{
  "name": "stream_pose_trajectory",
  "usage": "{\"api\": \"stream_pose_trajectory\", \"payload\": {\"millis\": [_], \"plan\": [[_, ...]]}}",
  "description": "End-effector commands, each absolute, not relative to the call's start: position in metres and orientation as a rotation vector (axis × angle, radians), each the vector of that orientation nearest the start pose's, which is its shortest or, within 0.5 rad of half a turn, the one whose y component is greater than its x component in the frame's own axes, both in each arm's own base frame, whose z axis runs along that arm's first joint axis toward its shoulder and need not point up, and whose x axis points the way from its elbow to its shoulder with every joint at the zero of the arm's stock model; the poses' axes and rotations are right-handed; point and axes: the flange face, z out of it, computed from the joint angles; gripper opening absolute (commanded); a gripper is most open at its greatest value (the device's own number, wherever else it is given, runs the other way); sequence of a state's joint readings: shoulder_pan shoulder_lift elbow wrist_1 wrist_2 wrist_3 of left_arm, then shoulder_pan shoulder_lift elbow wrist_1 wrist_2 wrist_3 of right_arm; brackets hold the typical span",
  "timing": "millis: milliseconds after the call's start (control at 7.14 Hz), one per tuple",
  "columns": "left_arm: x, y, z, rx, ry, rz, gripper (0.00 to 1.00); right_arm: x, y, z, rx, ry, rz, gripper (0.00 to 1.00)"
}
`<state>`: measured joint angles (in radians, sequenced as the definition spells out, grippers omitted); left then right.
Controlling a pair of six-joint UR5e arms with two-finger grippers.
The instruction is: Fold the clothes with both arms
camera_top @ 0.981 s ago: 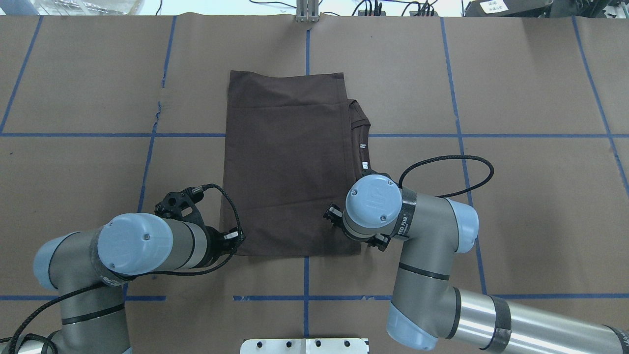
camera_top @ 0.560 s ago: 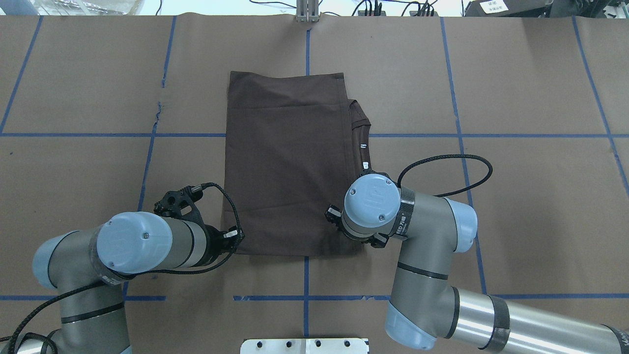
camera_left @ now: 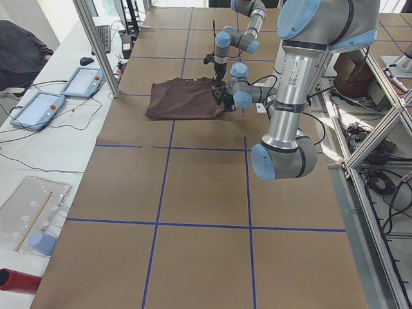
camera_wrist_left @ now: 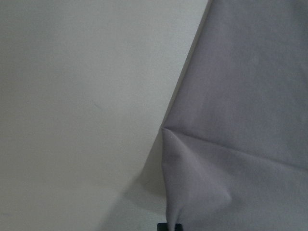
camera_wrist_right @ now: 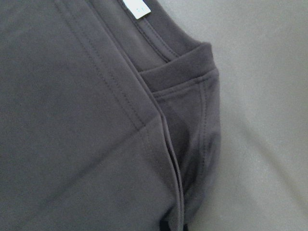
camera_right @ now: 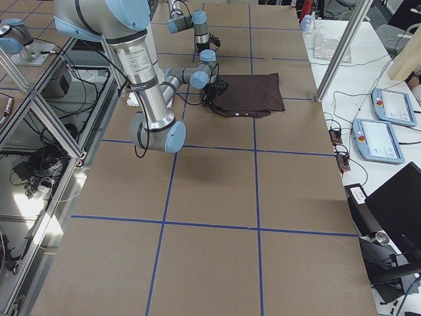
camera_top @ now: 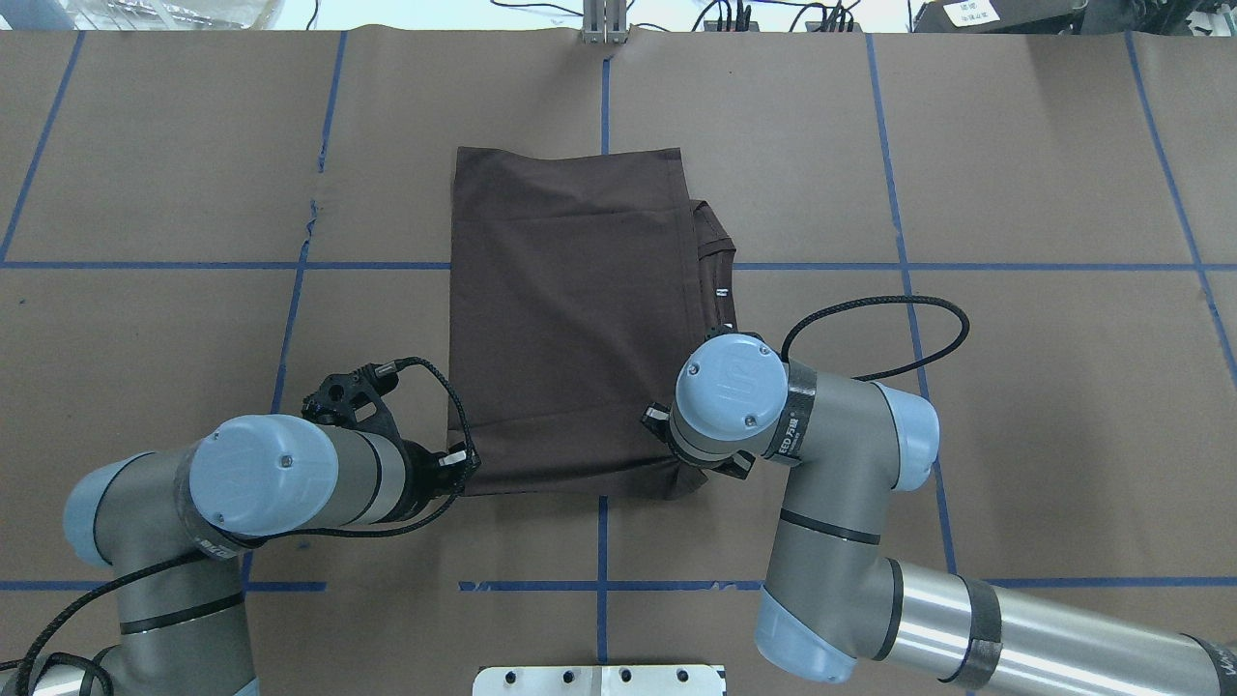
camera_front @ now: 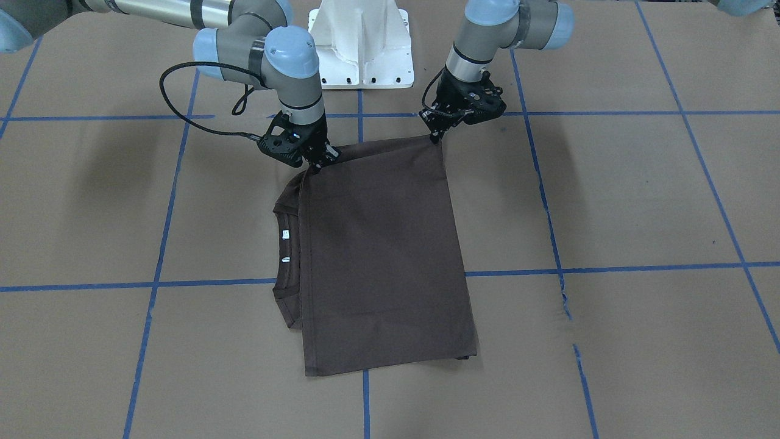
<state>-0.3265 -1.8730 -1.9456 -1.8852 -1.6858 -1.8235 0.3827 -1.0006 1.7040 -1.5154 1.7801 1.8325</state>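
Observation:
The dark brown T-shirt lies folded into a tall rectangle on the brown paper. Its ribbed collar and white tags poke out along one side. My left gripper is shut on the shirt's near corner on my left, and that corner puckers into the jaws in the left wrist view. My right gripper is shut on the other near corner. In the overhead view its wrist hides it. Stacked layers and the collar fill the right wrist view. The near edge hangs slightly raised between the two grippers.
The white base pedestal stands just behind the arms. Blue tape lines grid the brown paper. Two tablets and a metal post sit past the table's far edge. Bare paper surrounds the shirt on all sides.
The right gripper has closed on the shirt's near edge. The cloth has shifted slightly right and creased near the right corner.

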Motion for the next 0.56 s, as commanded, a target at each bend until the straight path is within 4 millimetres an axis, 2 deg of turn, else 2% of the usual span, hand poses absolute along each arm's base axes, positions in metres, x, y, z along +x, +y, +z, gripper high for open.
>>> {"api": "stream_pose_trajectory", "payload": {"millis": [0, 140, 280, 420], "plan": [[0.495, -0.296, 0.287, -0.068, 1.015, -0.470, 0.00, -0.560, -0.354, 0.255, -0.152, -0.818, 0.533, 0.00], [0.482, -0.289, 0.271, -0.069, 1.023, -0.467, 0.00, -0.543, -0.348, 0.247, -0.150, -0.848, 0.528, 0.00], [0.476, -0.271, 0.254, -0.080, 1.027, -0.443, 0.00, -0.520, -0.339, 0.244, -0.149, -0.881, 0.521, 0.00], [0.477, -0.240, 0.240, -0.108, 1.040, -0.392, 0.00, -0.499, -0.314, 0.243, -0.176, -0.907, 0.484, 0.00]]}}
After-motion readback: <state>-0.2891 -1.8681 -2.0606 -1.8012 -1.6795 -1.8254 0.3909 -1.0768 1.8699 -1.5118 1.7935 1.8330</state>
